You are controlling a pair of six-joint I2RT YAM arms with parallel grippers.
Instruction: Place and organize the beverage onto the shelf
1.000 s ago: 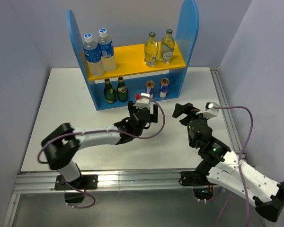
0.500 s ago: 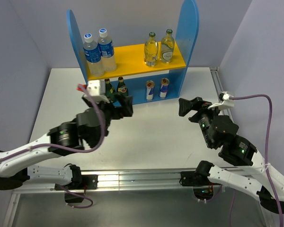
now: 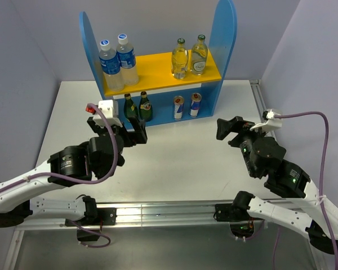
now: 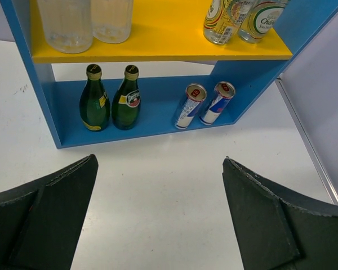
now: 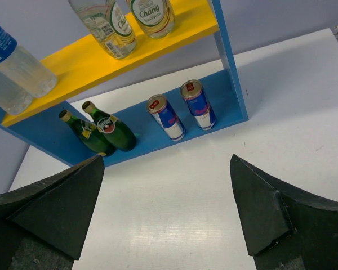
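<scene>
White matte table [image 3: 214,169], pale grey-lavender walls [image 3: 22,45] close on left, back and right, metal rail [image 3: 169,212] along near edge. Shelf [image 3: 224,39] stands on table at far centre, long axis left-right, open front toward the arms, left end a bit nearer them. Blue round-topped side panels, open back, blue base, yellow-orange upper board [image 3: 155,70].

Upper board: two clear water bottles [image 3: 108,64] with blue caps at left, two glass bottles [image 3: 180,59] of clear liquid at right. Base: two green bottles [image 3: 131,108] with yellow labels left of centre, two silver-blue-red cans [image 3: 178,107] to their right. All upright, each pair side by side.

Left gripper [image 4: 158,163] and right gripper [image 5: 167,160] both spread wide, nothing held, over bare table in front of shelf, apart from it, both aimed at it.
</scene>
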